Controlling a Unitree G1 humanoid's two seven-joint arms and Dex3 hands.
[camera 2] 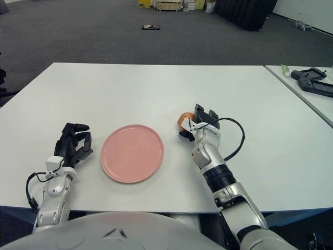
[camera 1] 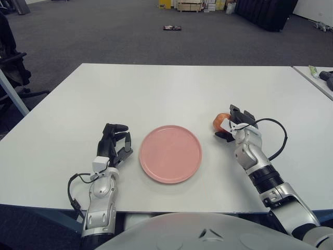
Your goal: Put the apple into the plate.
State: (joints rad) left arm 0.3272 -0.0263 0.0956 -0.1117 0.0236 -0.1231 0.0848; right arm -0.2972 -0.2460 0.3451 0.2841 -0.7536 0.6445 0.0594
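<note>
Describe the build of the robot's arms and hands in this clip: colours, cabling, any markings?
Both forearms are silver-grey metal with black ribbed joint bands. The left hand and right hand each have black fingers on a small white wrist block. A loose black cable loops out beside the right wrist; a similar one hangs off the left forearm. No readable markings show.

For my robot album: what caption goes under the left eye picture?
Right hand is open around the apple beside the empty pink plate; left hand waits on the plate's other side.
</note>
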